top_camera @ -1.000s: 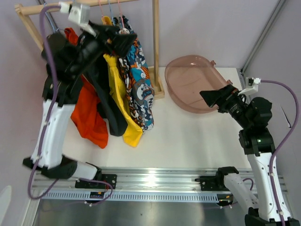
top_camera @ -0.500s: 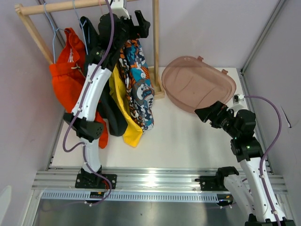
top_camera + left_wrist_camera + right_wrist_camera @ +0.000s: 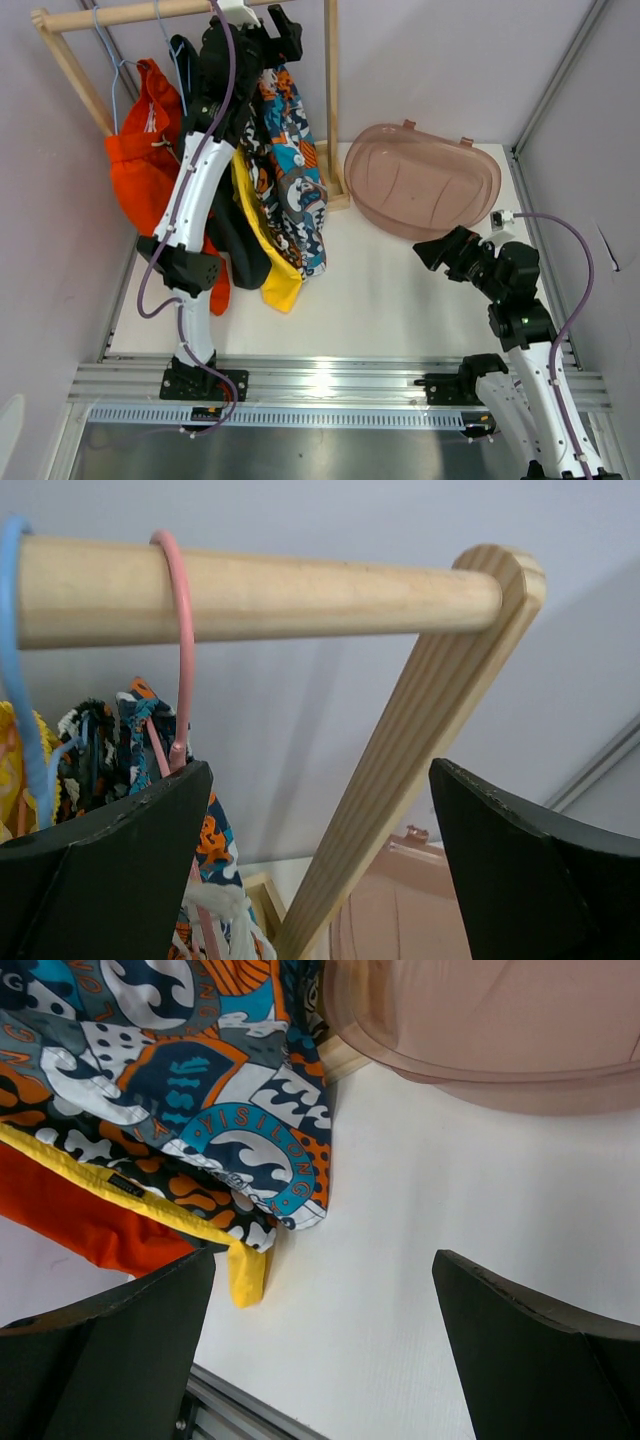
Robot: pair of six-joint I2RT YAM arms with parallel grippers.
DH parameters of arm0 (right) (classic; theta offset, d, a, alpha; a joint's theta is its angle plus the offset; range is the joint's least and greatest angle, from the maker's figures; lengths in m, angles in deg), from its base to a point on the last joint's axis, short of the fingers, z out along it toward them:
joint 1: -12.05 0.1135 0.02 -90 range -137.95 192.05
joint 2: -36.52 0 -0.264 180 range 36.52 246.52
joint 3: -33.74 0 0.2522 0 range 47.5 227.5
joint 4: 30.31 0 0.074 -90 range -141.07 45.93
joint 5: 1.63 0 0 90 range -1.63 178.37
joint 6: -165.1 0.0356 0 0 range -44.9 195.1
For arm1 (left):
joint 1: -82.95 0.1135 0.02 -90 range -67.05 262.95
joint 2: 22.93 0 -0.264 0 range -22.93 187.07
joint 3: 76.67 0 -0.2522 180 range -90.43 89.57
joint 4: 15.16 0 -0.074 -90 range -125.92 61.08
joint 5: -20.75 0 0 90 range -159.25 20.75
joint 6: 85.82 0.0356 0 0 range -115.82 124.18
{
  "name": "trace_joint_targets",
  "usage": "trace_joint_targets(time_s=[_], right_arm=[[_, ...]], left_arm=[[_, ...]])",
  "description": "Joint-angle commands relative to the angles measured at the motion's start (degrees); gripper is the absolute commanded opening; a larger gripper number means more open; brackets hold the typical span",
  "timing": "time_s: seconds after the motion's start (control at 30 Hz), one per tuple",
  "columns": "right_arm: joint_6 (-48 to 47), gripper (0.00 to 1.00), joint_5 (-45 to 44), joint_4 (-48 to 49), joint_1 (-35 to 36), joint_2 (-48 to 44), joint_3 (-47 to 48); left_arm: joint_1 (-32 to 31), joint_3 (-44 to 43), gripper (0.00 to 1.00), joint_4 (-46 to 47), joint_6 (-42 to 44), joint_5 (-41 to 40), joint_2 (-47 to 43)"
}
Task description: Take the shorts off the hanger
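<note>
Wooden dowel rail [image 3: 250,590] fills the left wrist view. The left gripper [image 3: 320,780] is up at it, jaws spread wide and holding nothing, with the pink wire hanger hook [image 3: 184,630] just beside its left finger. A second ago this arm was raised high over the clothes. It then swung down to the rail and has since nudged slightly left, so it is now lined up on the pink hook, the hanger nearest the slanted wooden end post [image 3: 400,780].

All five pairs hang on the rail:
- orange-red cloth shorts [image 3: 140,170] at far left
- black shorts [image 3: 235,245]
- yellow shorts [image 3: 270,260]
- black-white-orange patterned shorts [image 3: 262,165]
- teal-orange-black patterned shorts [image 3: 300,170] at the post end

Nothing is off yet.

The right gripper [image 3: 432,250] has pulled back from the translucent pink plastic tub [image 3: 430,180] and sits low over the white table [image 3: 380,290], fingers apart and empty, facing the hems.

Likely step: approach for the first grab. Task barely started.
</note>
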Motion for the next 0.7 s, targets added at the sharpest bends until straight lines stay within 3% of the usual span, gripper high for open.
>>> trace_joint_targets(time_s=[0.0,0.3,0.37,0.53,0.67], right_arm=[[-1.5,0.99,-0.4,-0.3,0.3,-0.6,-0.6],[-1.9,0.99,-1.1,0.0,0.3,-0.8,-2.4],[-2.0,0.99,-1.1,-0.1,0.3,-0.6,-2.4],[-2.5,0.99,-1.4,0.0,0.3,-0.5,-3.2],[-1.5,0.99,-0.9,0.3,0.3,-0.5,-3.9]], left_arm=[[1.7,-3.4,0.96,3.5,-1.3,-1.5,1.5],[2.0,-3.3,0.91,4.1,-0.3,-2.2,3.3],[2.1,-2.9,0.87,2.9,-0.7,-2.6,3.1],[0.3,4.5,0.85,2.1,-0.2,-2.4,-3.8],[-0.7,4.8,0.84,-0.2,1.4,-4.3,-6.7]])
